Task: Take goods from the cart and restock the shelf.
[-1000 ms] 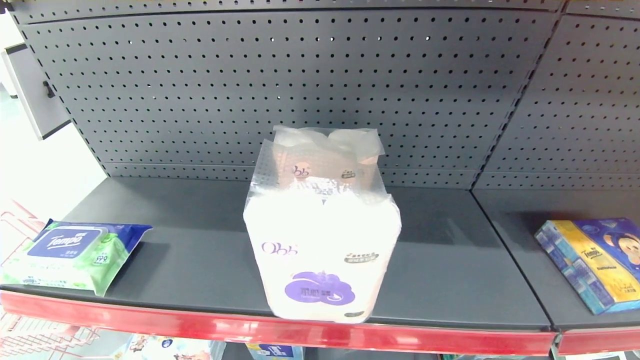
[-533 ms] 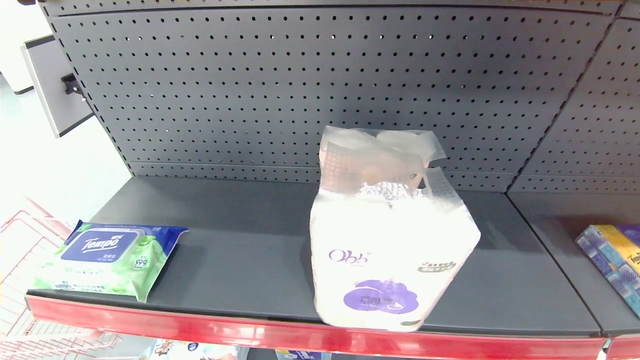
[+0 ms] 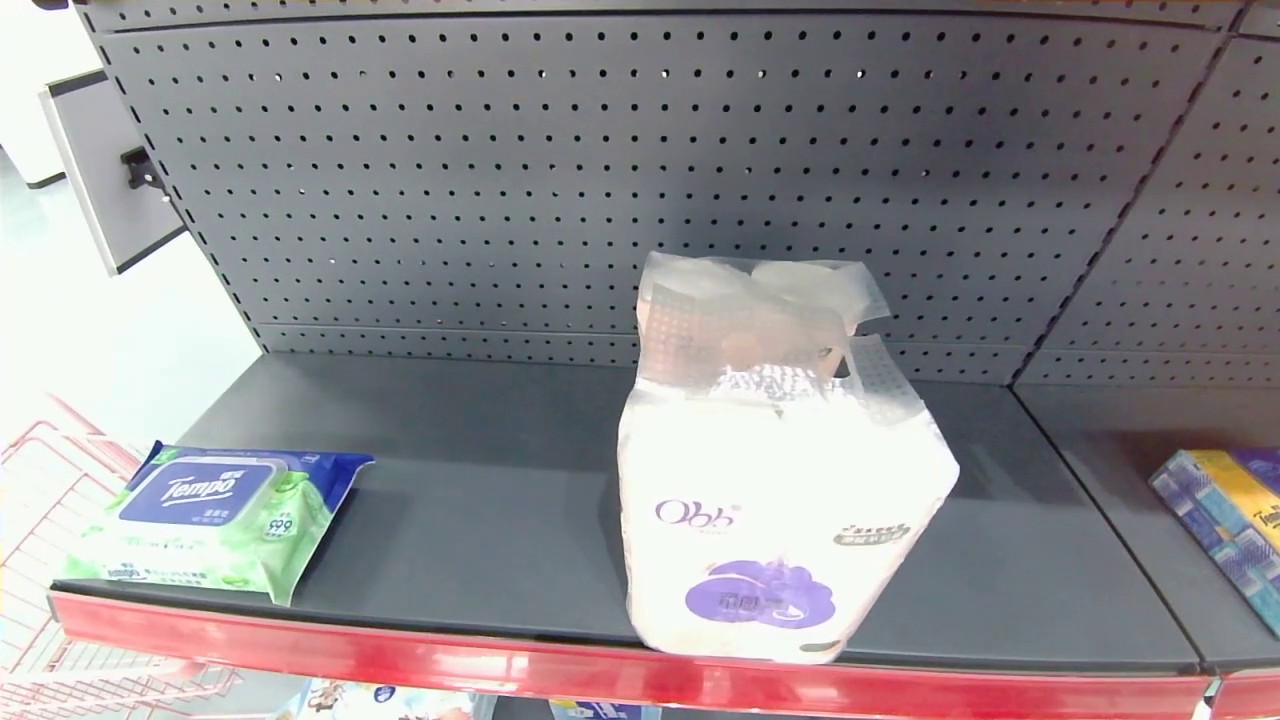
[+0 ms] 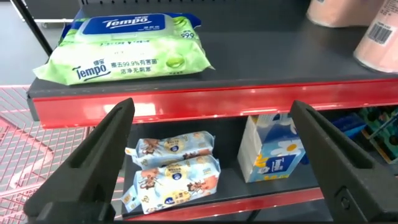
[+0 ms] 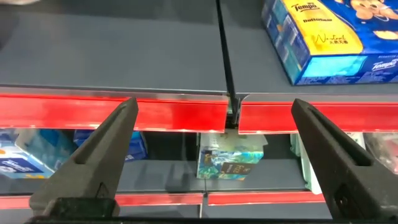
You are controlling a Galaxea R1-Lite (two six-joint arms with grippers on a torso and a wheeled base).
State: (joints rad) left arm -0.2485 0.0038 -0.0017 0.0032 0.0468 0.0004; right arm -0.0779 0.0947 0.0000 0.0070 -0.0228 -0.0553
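The white plastic-wrapped pack of paper rolls stands upright near the front edge of the dark grey metal shelf, between a flat green wet-wipes pack and a blue-yellow tissue box, while the left gripper and right gripper face the shelf front, jaws spread wide, holding nothing.

Goods counted: three single items on the dark grey metal shelf.
One green-and-blue soft pack of wet wipes at lower left of the head view, one white plastic-wrapped multipack of toilet rolls at centre, one blue-and-yellow tissue box at the right edge. On the lower shelf are two flat cartoon-printed tissue packs and one white-and-blue carton.
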